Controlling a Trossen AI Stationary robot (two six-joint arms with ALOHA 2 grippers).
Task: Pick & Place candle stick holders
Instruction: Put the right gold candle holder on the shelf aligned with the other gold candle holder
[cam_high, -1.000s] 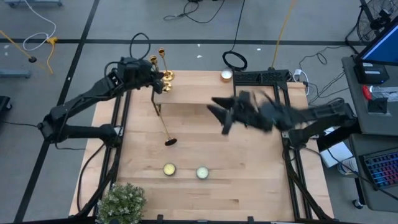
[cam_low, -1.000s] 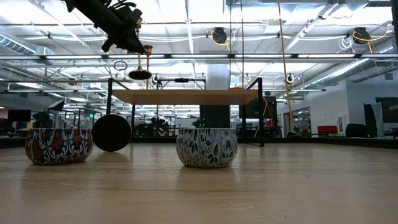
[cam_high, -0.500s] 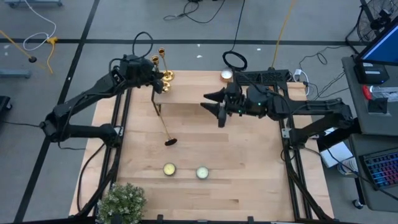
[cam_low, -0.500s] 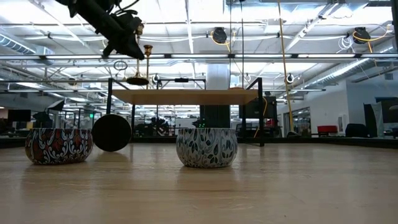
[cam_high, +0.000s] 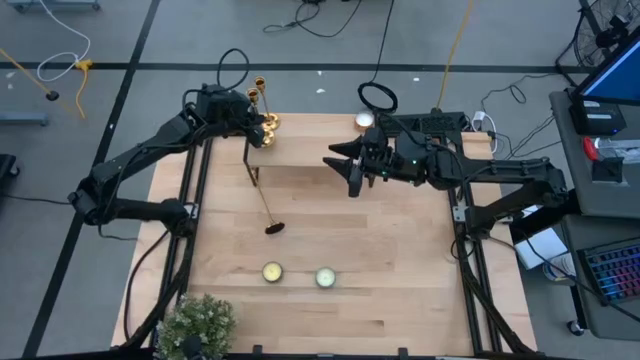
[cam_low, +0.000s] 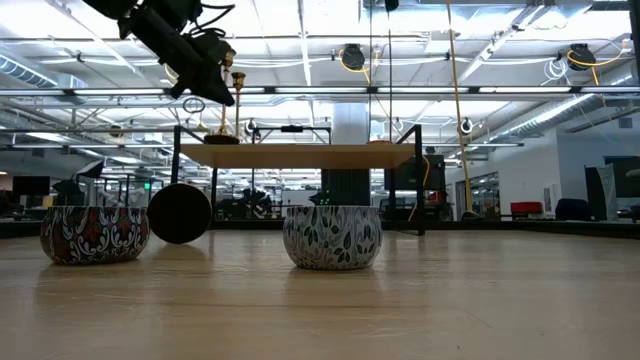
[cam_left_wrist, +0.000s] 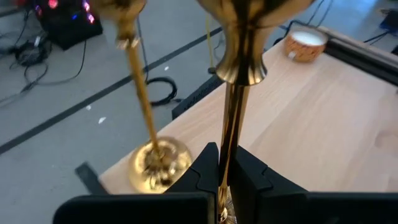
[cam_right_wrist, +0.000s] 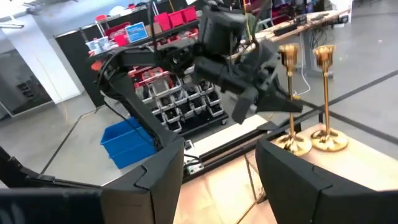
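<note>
Left pincer clamped on candlestick, right pincer half-open, empty

Raised shelf mid-span bare, candle stick holders crowding left corner

Left gripper pinched closed at the far-left; right gripper parted mid-table.

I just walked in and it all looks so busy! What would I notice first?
Probably the shiny gold candle stick holders standing on the raised wooden shelf at the table's far left. The left end effector is shut on one's stem. A third candle stick holder lies flat on the table, and the right end effector hovers open nearby.
</note>
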